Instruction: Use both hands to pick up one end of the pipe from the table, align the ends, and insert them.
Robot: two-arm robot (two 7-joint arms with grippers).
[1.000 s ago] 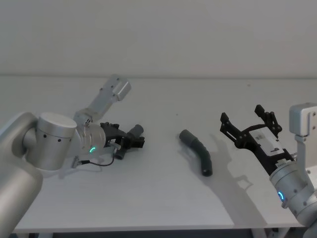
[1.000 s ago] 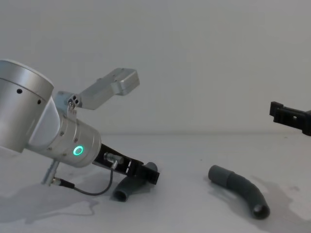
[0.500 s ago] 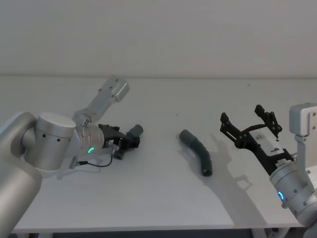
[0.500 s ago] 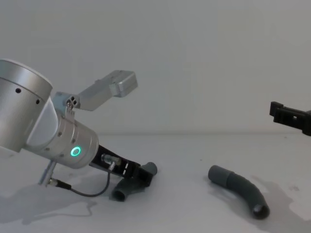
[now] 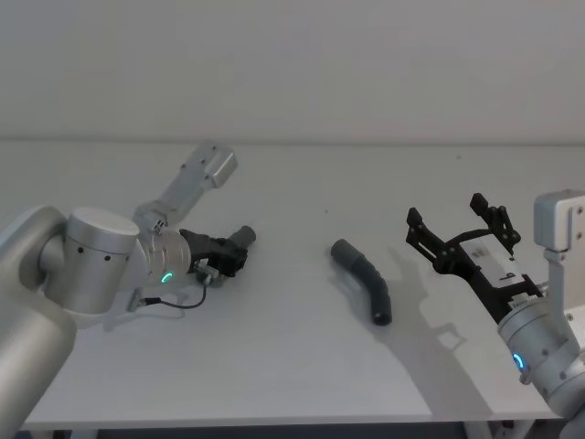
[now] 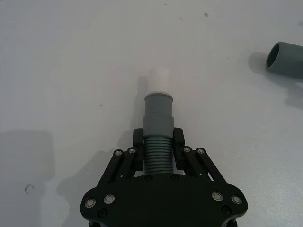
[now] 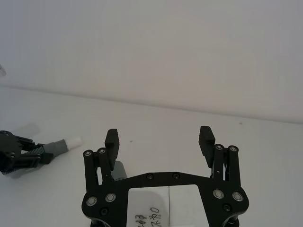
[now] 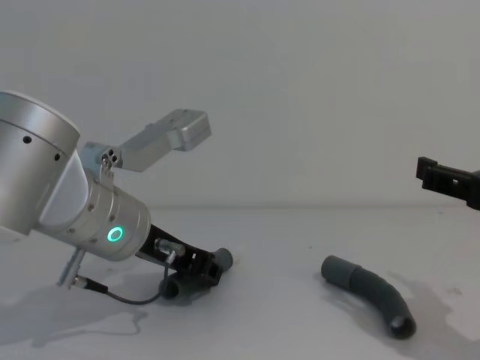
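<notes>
My left gripper [image 5: 228,258] is shut on the ribbed body of one dark grey pipe piece [image 6: 157,153], low over the white table [image 5: 292,366] at its left. This piece's smooth collar [image 6: 158,111] and white tip [image 6: 159,80] stick out past the fingers, pointing toward the other piece. The second curved pipe piece [image 5: 366,278] lies free on the table near the middle, its open end [image 6: 285,58] facing left. My right gripper [image 5: 457,233] hovers open to the right of that piece, fingers wide apart and holding nothing. The chest view shows the held piece [image 8: 222,259] and the lying one [image 8: 371,291].
A thin grey cable [image 5: 178,302] loops from the left wrist onto the table. The pale wall [image 5: 366,64] rises behind the table's far edge. Bare tabletop lies between the two pieces and along the front.
The left gripper's fingers have shut on the pipe piece and the hand has drawn back a little to the left with it. The right arm and the second piece have not moved.
</notes>
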